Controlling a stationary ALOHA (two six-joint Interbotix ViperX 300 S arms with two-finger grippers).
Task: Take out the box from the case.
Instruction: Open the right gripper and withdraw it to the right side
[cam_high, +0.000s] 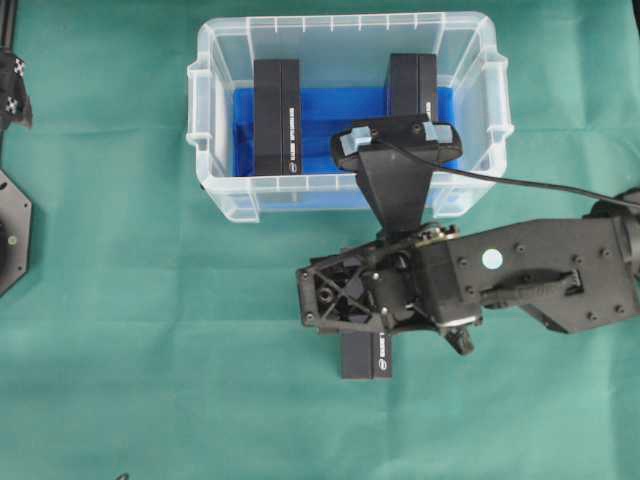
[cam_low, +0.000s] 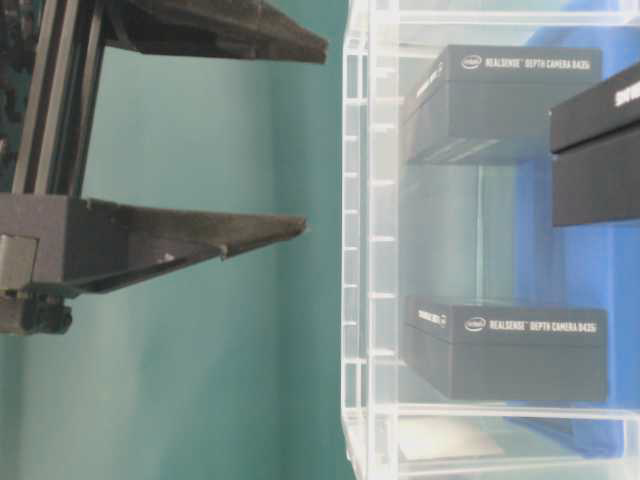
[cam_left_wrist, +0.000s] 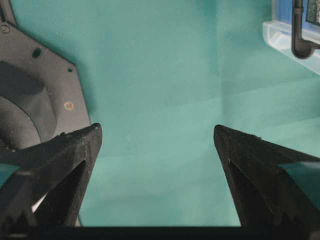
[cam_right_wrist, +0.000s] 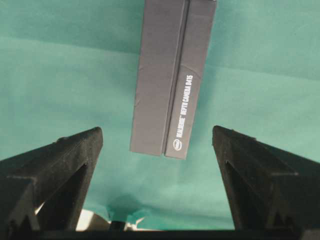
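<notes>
While the right gripper (cam_right_wrist: 157, 145) stands with its jaws spread wide and nothing between them, a dark box (cam_right_wrist: 172, 75) lies on the green cloth (cam_right_wrist: 60, 75) just ahead of the fingertips, its long axis running straight away from the wrist camera and passing through the middle of the gap. That box is already outside the case (cam_high: 205, 130); in the overhead view it shows as a dark slab (cam_high: 365, 355) poking out from under the right arm's wrist, on the near side of the bin and well clear of its wall. Two more boxes remain inside the case, standing on edge on the blue lining: the left one (cam_high: 277, 117) near the left wall and the right one (cam_high: 412, 90) near the right wall, partly hidden by the wrist camera, both with their long axes running from the near wall to the far wall. Judging by position, the right arm is much the nearer to either, and the right box lies closest. The left gripper (cam_left_wrist: 157, 145) is also released, its fingers parted over bare cloth, off to the left of the case and well apart from every box.
</notes>
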